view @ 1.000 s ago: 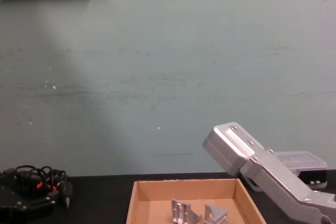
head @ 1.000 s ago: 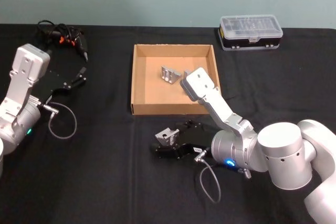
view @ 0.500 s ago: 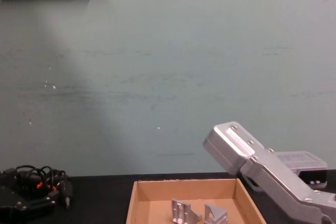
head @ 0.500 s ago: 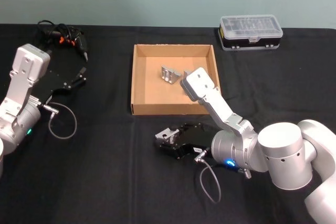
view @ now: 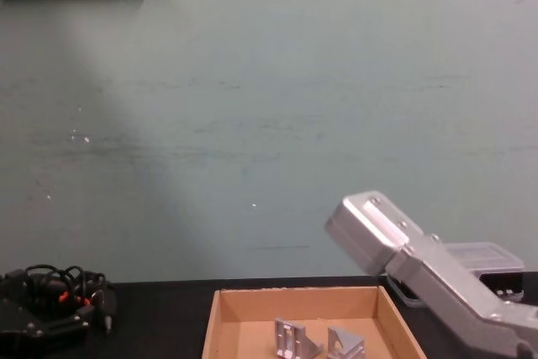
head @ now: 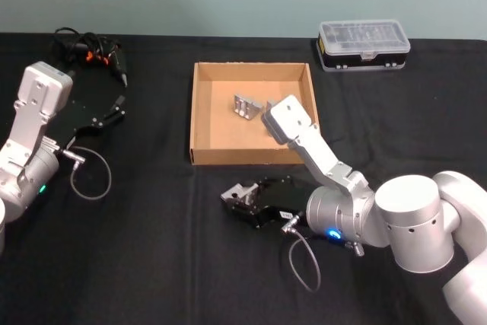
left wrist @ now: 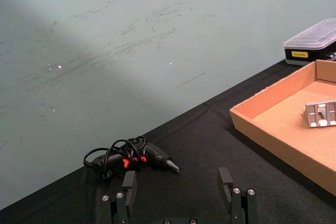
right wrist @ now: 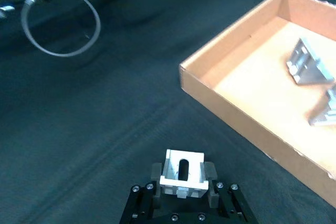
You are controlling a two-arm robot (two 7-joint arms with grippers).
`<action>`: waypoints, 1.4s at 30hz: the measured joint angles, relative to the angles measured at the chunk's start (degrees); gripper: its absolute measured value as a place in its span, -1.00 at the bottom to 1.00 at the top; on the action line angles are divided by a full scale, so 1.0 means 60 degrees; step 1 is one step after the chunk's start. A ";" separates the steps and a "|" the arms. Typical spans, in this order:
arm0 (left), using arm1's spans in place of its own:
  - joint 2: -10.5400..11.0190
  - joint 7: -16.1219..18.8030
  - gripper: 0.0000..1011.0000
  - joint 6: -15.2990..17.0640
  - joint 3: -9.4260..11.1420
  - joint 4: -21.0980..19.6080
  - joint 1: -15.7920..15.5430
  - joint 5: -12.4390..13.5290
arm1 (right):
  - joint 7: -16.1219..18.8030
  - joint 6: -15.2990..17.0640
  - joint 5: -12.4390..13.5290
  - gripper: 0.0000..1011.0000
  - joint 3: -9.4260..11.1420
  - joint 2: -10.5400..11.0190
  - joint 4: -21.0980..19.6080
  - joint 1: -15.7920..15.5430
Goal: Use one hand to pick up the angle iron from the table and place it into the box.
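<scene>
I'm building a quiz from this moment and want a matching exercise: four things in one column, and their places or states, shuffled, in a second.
Things:
1. right end effector
2. left end effector
3. box
4. clear-lidded case

States or places:
A. open, holding nothing
B. holds two angle irons
C. at the table's far edge, beyond the box
D. shut on an angle iron in front of the box

Pairs: 1-D, 2-A, 3-B, 4-C
</scene>
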 joint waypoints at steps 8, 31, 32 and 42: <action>0.0000 0.0000 1.00 0.0000 0.0000 0.0000 0.0000 0.0000 | 0.0449 -0.0801 -0.0095 -0.05 0.0226 0.0114 -0.0365 -0.0023; 0.0000 0.0000 1.00 0.0000 0.0000 0.0000 -0.0001 0.0000 | 0.0535 -0.0133 -0.0816 -0.05 0.0520 -0.0706 0.1087 0.1936; 0.0000 0.0000 1.00 0.0000 0.0001 0.0000 0.0000 0.0000 | 0.0528 -0.0070 -0.0852 -0.05 0.0494 -0.0760 0.1182 0.1995; 0.0000 0.0000 1.00 0.0000 0.0000 0.0000 -0.0001 0.0000 | 0.0445 0.0198 -0.1303 -0.05 0.0294 -0.1450 0.2562 0.2612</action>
